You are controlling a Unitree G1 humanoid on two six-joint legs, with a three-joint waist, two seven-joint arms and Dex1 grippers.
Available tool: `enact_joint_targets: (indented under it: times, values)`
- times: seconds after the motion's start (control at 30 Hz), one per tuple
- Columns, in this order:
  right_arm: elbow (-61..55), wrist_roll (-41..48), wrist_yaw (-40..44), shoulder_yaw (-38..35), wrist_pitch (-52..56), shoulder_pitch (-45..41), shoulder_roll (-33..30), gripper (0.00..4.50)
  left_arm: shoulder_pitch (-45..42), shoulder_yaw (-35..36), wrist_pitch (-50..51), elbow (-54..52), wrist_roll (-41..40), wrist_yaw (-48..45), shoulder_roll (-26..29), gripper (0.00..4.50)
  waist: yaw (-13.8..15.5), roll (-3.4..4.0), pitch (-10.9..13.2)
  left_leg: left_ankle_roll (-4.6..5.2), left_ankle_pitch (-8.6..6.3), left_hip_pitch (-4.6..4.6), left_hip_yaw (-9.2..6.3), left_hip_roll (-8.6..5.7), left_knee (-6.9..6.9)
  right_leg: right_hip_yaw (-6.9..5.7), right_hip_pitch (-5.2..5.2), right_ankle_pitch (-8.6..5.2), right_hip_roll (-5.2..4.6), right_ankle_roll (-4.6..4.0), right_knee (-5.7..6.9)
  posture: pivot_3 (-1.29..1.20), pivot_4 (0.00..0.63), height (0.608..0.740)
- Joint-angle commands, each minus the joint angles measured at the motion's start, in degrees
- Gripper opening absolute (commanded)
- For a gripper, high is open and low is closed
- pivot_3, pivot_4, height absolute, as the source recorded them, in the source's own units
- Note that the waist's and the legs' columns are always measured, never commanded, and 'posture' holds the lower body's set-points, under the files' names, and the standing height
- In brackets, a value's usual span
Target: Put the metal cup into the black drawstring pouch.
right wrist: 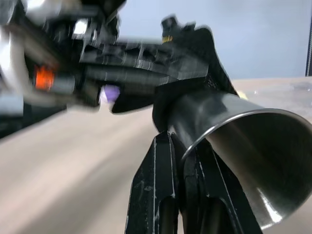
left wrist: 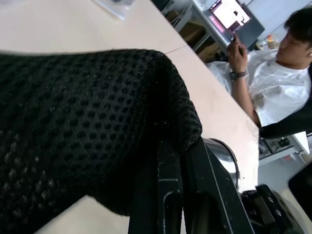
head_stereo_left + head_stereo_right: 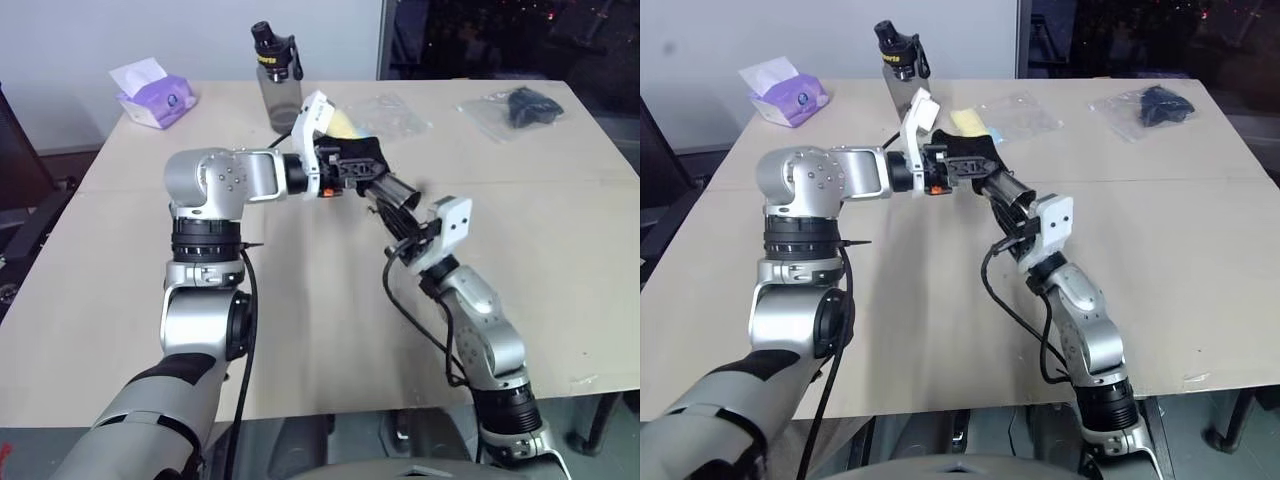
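One metal cup (image 1: 234, 131) and one black drawstring pouch (image 2: 78, 126) meet above the middle of the counter (image 3: 560, 270), both held in the air between the two arms. The cup is a shiny, slightly tapered steel tumbler without a handle; it lies tilted, its base end pushed into the pouch mouth and its open rim pointing toward the right arm. The pouch is a soft matte-black bag of dotted mesh-like weave, draped over the cup's narrow end.

The left end effector (image 3: 362, 163) has its fingers pinched together on the pouch fabric. The right end effector (image 1: 183, 151) has its fingers clamped narrowly on the cup's rim wall.

At the far side of the counter stand one smoky-grey bottle (image 3: 277, 80) with a black cap, one purple tissue pack (image 3: 155, 98), one clear plastic bag (image 3: 392, 115) and one dark bundle in clear plastic (image 3: 520, 107). A person (image 2: 273, 83) in a white shirt sits beyond the counter's edge.
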Motion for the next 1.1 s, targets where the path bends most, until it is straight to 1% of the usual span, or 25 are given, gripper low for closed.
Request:
enact_joint_targets:
  times: [0.03, 0.2, 0.33, 0.4, 0.43, 0.53, 0.6, 0.7, 0.73, 0.83, 0.9, 0.93, 0.97, 1.03, 1.1]
  values:
    - [-2.5, 5.3, 0.9, -1.5, -0.3, -1.5, 1.9, 0.06, -1.5, 0.3, 0.4, -1.2, -1.4, 0.1, 0.5, 0.0, 0.0, 0.0, 0.0, 0.0, 0.0, 0.0, 0.0, 0.0, 0.0, 0.0, 0.0, 0.0, 0.0, 0.0, 0.0, 0.0, 0.15, 0.74]
    - [-3.6, 15.8, 3.7, -2.8, 5.2, -1.8, 3.4, 0.06, -2.0, -0.6, -0.2, -0.3, -1.8, -0.5, 0.5, 0.0, 0.0, 0.0, 0.0, 0.0, 0.0, 0.01, -0.01, 0.0, 0.0, 0.0, 0.0, 0.0, 0.0, -0.01, 0.01, 0.0, 0.15, 0.74]
    - [-4.1, 27.9, 4.9, -5.4, 11.8, -2.6, 3.8, 0.06, -2.3, -0.9, -0.3, 0.1, -2.2, -0.8, 0.4, 0.0, 0.0, 0.0, 0.0, 0.0, 0.0, 0.0, 0.0, 0.0, 0.0, 0.0, 0.0, 0.0, 0.0, 0.0, 0.01, 0.0, 0.15, 0.74]
    - [-3.6, 29.9, 4.2, -6.6, 12.5, -3.5, 3.7, 0.06, -2.5, -0.7, 0.2, 0.0, -2.7, -0.9, 0.3, 0.0, 0.0, 0.0, 0.0, 0.0, 0.0, 0.0, 0.0, 0.0, 0.0, 0.0, 0.0, 0.0, 0.0, -0.01, 0.01, 0.0, 0.15, 0.74]
    - [-2.9, 29.0, 3.9, -6.8, 11.9, -4.1, 3.4, 0.06, -2.5, -0.7, 0.3, -0.1, -2.9, -1.0, 0.3, 0.0, 0.0, 0.0, 0.0, 0.0, 0.0, 0.0, 0.0, 0.0, 0.0, 0.0, 0.0, 0.0, 0.0, -0.01, 0.01, 0.0, 0.15, 0.74]
    - [-0.1, 19.2, 5.0, -3.8, 6.7, -5.9, 0.8, 0.06, -2.4, -0.8, 0.5, -0.4, -3.1, -1.1, 0.4, 0.0, -0.1, 0.01, 0.0, 0.0, 0.0, 0.01, 0.01, 0.0, 0.0, 0.0, 0.0, 0.0, 0.0, 0.0, 0.01, 0.0, 0.15, 0.74]
    - [2.3, 12.5, 3.9, -2.5, 1.7, -7.2, 0.2, 0.06, -2.4, -0.7, 0.6, -0.4, -3.3, -0.9, 0.2, 0.0, -0.1, 0.01, 0.0, 0.0, 0.0, 0.01, 0.02, -0.01, 0.0, 0.01, 0.0, 0.0, 0.01, 0.0, 0.01, 0.0, 0.15, 0.74]
    - [9.5, -8.8, 3.6, 5.8, -11.1, -10.4, -8.0, 0.06, -1.9, -0.2, 0.8, -0.8, -3.7, -0.4, 0.0, 0.0, -0.2, 0.01, 0.0, 0.0, 0.0, 0.0, 0.03, -0.01, -0.01, 0.01, -0.02, 0.0, 0.01, 0.01, 0.0, 0.0, 0.15, 0.74]
    - [11.6, -14.5, 2.5, 7.7, -14.2, -11.3, -10.4, 0.06, -1.8, -0.1, 1.0, -0.9, -3.8, -0.2, -0.1, 0.0, -0.3, 0.01, 0.0, 0.0, 0.0, 0.01, 0.04, -0.02, -0.01, 0.02, -0.01, 0.0, 0.0, 0.01, 0.0, 0.0, 0.15, 0.74]
    - [16.6, -25.4, -2.3, 10.5, -21.5, -13.8, -14.5, 0.06, -1.5, 0.1, 1.2, -1.3, -4.1, 0.1, -0.2, 0.0, -0.5, 0.0, 0.0, -0.01, 0.0, 0.0, 0.04, -0.1, -0.01, 0.03, -0.01, 0.0, -0.05, 0.02, -0.02, 0.0, 0.15, 0.74]
    - [19.7, -40.9, -9.1, 14.2, -27.1, -17.1, -20.5, 0.06, -1.3, 0.4, 1.1, -1.3, -4.2, 0.4, -0.4, 0.0, -0.7, 0.0, 0.0, -0.05, 0.03, -0.01, 0.04, -0.09, -0.02, 0.05, -0.03, 0.0, -0.05, 0.01, -0.01, 0.0, 0.15, 0.74]
    - [20.6, -45.5, -11.5, 14.9, -28.1, -17.9, -22.3, 0.06, -1.3, 0.6, 1.1, -1.3, -4.2, 0.6, -0.5, 0.0, -0.8, 0.01, 0.0, -0.22, 0.13, -0.02, 0.06, -0.1, -0.01, 0.07, -0.05, 0.0, -0.06, 0.01, -0.01, 0.0, 0.15, 0.74]
    - [21.6, -47.6, -13.3, 15.1, -28.8, -18.3, -23.3, 0.06, -1.3, 0.6, 1.0, -1.3, -4.3, 0.6, -0.6, 0.0, -0.7, 0.01, 0.0, -0.26, 0.15, -0.03, 0.11, -0.14, -0.01, 0.12, -0.08, 0.0, -0.09, 0.01, 0.01, 0.0, 0.15, 0.74]
    - [23.3, -48.0, -14.1, 15.1, -30.1, -18.5, -23.8, 0.06, -1.2, 0.8, 1.1, -1.5, -4.6, 0.8, -0.8, 0.0, -0.8, -0.02, 0.0, -0.28, 0.16, -0.03, 0.11, -0.19, -0.02, 0.14, -0.06, 0.0, -0.14, 0.01, -0.02, 0.0, 0.15, 0.74]
    - [24.3, -43.0, -12.6, 13.8, -30.9, -17.5, -21.5, 0.06, -0.9, 0.9, 1.4, -1.8, -5.0, 0.9, -1.0, 0.0, -1.0, -0.03, 0.0, -0.28, 0.16, -0.02, 0.11, -0.17, -0.02, 0.15, -0.06, 0.0, -0.13, 0.01, -0.02, 0.0, 0.15, 0.74]
